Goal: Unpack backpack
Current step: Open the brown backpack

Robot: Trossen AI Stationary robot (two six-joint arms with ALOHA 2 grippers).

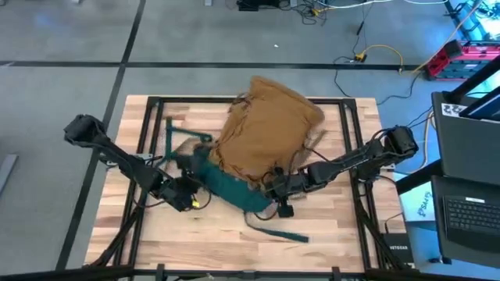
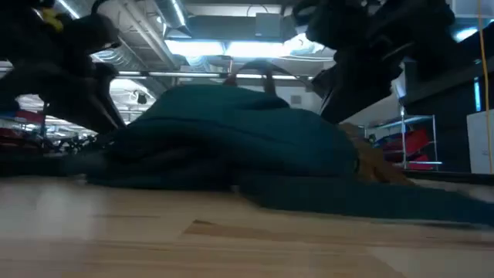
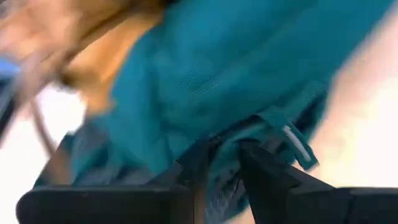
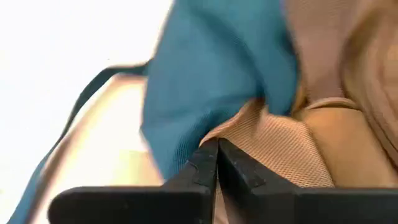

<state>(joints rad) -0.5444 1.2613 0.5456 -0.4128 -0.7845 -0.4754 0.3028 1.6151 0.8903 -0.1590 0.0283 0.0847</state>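
Wooden surface (image 1: 234,242) carries the backpack (image 1: 266,129), lying flat near the middle, tan body toward the far edge, teal base (image 2: 231,131) toward the near edge, one loose teal strap (image 1: 277,232) trailing on the wood. Left tool (image 1: 190,199) at the teal base's left end, fingers (image 3: 264,171) slightly apart with a fold of teal fabric between them. Right tool (image 4: 217,152) at the base's right end, fingers pressed together, pinching the backpack where teal meets tan.
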